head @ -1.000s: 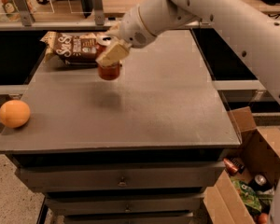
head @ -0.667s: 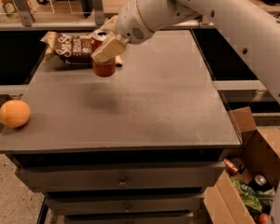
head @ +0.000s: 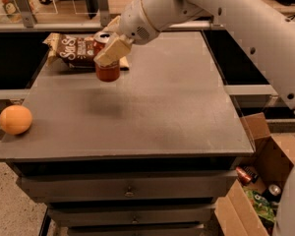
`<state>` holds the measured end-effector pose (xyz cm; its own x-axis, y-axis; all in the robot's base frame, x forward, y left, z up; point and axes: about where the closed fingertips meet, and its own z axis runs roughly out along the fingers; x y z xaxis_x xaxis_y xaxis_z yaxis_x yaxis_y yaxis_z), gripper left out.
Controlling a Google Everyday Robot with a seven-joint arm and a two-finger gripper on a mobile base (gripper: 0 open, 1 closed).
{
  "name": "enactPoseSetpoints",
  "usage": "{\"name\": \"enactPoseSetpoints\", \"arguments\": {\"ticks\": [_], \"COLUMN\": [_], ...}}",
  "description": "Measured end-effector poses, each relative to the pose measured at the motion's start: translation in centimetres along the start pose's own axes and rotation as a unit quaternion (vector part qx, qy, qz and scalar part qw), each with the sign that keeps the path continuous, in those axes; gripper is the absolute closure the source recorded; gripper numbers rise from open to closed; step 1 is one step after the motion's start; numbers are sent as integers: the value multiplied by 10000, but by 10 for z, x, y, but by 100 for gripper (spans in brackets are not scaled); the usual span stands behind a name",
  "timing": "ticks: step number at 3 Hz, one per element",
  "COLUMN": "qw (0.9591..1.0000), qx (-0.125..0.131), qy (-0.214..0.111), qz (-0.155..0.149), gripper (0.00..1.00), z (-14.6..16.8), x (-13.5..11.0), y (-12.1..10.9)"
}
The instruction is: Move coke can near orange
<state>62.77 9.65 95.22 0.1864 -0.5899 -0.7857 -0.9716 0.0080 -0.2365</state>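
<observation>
The red coke can (head: 107, 72) with a silver top hangs above the grey table (head: 152, 112), at the back left, held in my gripper (head: 109, 50). The gripper is shut on the can, with a cream finger (head: 113, 49) across its front. The can casts a shadow on the table below it. The orange (head: 15, 119) sits at the table's front left corner, well to the left of and nearer than the can.
A brown and cream snack bag (head: 73, 49) lies at the back left of the table, just behind the can. An open cardboard box (head: 258, 176) with cans and packets stands on the floor at the right. Drawers (head: 130, 191) run below the tabletop.
My gripper has carried the can to the left and a little higher, away from the table's middle and closer to the snack bag. The orange has not moved.
</observation>
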Motion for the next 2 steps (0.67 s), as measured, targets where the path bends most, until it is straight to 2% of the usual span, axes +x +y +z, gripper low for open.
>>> {"name": "enactPoseSetpoints", "arguments": {"ticks": [1, 2], "qw": [9988, 9932], "qx": [-476, -1111], "qy": [-1, 125], "qz": [-115, -318], "gripper": [100, 100], "z": [27, 66], "x": [-12, -22], "y": [16, 41]}}
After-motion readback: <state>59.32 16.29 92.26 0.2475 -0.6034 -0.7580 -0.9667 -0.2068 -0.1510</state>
